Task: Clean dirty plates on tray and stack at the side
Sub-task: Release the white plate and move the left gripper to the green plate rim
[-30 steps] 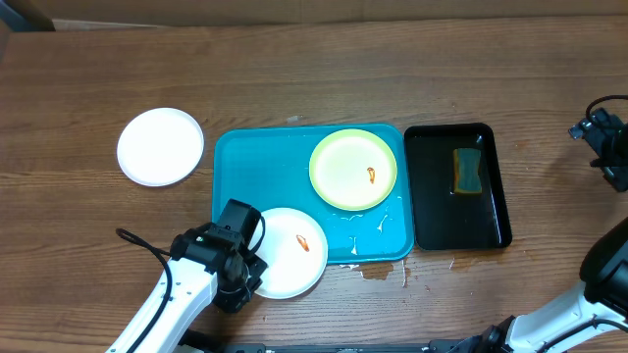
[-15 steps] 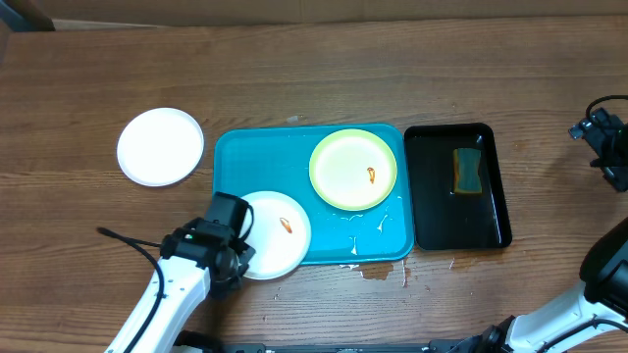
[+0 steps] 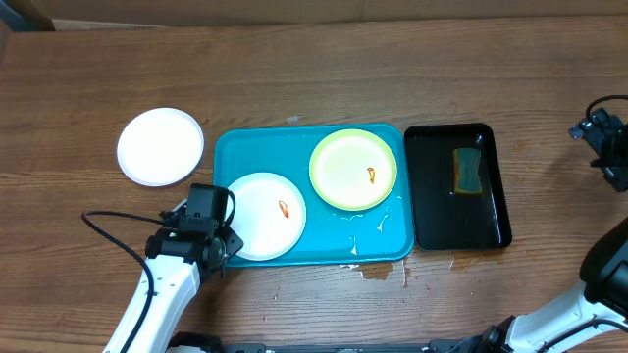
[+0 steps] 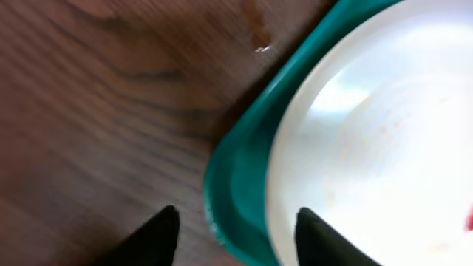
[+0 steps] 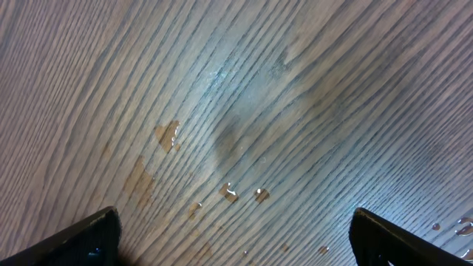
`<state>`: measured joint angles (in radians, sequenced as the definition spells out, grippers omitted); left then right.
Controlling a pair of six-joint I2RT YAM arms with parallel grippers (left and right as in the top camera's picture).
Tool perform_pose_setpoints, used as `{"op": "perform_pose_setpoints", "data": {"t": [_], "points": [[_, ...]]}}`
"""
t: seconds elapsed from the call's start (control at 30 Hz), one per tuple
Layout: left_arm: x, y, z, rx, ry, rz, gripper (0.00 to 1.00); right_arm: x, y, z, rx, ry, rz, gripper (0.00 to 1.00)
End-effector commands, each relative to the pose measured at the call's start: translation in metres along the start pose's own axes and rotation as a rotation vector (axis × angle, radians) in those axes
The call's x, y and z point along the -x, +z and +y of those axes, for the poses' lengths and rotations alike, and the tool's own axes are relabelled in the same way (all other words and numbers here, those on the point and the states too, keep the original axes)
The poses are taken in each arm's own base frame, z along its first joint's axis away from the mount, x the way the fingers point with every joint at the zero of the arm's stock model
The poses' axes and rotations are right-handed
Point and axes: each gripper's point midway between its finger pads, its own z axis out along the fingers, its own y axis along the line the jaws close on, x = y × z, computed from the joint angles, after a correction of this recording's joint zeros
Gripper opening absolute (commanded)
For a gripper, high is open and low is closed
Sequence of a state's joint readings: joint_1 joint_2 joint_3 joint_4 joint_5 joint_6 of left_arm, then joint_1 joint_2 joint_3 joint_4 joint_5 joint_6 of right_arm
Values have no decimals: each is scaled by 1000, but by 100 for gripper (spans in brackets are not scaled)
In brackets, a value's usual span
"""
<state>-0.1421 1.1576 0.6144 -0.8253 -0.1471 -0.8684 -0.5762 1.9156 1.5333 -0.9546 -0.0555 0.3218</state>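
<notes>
Slid left since the earlier frame, the smeared white plate (image 3: 263, 217) lies wholly inside the tray (image 3: 245, 152) at its near-left corner for wiping, with the left gripper (image 4: 233, 235) spread beside it and the right gripper (image 5: 236, 238) gaping idle above the table (image 5: 222, 111).

A large turquoise rectangular plastic tray (image 3: 231, 147) is lying on the wooden table (image 3: 314, 69). On it, a round white plastic plate (image 3: 253, 221) is sitting at the front-left corner, with a round yellow-green plastic plate (image 3: 343, 176) behind it to the right. A second round white plastic plate (image 3: 160, 147) is lying on the table, left of the tray. A narrow black rectangular tray (image 3: 432, 221) is lying just beside its right edge, holding a green-yellow rectangular sponge (image 3: 467, 171).
</notes>
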Motion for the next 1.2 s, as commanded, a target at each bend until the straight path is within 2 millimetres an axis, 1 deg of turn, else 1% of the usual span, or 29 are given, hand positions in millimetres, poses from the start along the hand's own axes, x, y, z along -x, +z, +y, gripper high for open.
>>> {"op": "perform_pose_setpoints", "data": {"t": [0.0, 0.07, 0.17, 0.27, 0.33, 0.4, 0.43, 0.5, 0.53, 0.63, 0.73, 0.9, 1.03, 1.1, 1.17], "points": [[18, -24, -9, -12, 122, -38, 57, 10, -16, 5, 20, 7, -47, 100], [30, -43, -19, -34, 164, -60, 58, 10, -16, 5, 20, 7, -47, 100], [51, -86, -49, -133, 265, -99, 60, 10, -16, 5, 20, 7, -47, 100], [68, -118, -73, -190, 295, -105, 58, 10, -16, 5, 20, 7, -47, 100], [74, -129, -90, -222, 316, -66, 57, 10, -16, 5, 20, 7, -47, 100], [75, -130, -112, -259, 367, 4, 57, 10, -16, 5, 20, 7, -47, 100], [74, -125, -122, -270, 400, 46, 57, 10, -16, 5, 20, 7, -47, 100], [71, -112, -137, -269, 448, 107, 56, 10, -16, 5, 20, 7, -47, 100], [69, -102, -143, -259, 464, 139, 55, 10, -16, 5, 20, 7, -47, 100], [59, -71, -159, -226, 498, 213, 57, 10, -16, 5, 20, 7, -47, 100], [51, -42, -185, -233, 559, 221, 57, 10, -16, 5, 20, 7, -47, 100], [39, -6, -233, -293, 634, 173, 55, 10, -16, 5, 20, 7, -47, 100], [32, 9, -262, -346, 672, 127, 51, 10, -16, 5, 20, 7, -47, 100], [28, 16, -270, -355, 685, 118, 50, 10, -16, 5, 20, 7, -47, 100], [25, 24, -269, -338, 690, 124, 49, 10, -16, 5, 20, 7, -47, 100]]}}
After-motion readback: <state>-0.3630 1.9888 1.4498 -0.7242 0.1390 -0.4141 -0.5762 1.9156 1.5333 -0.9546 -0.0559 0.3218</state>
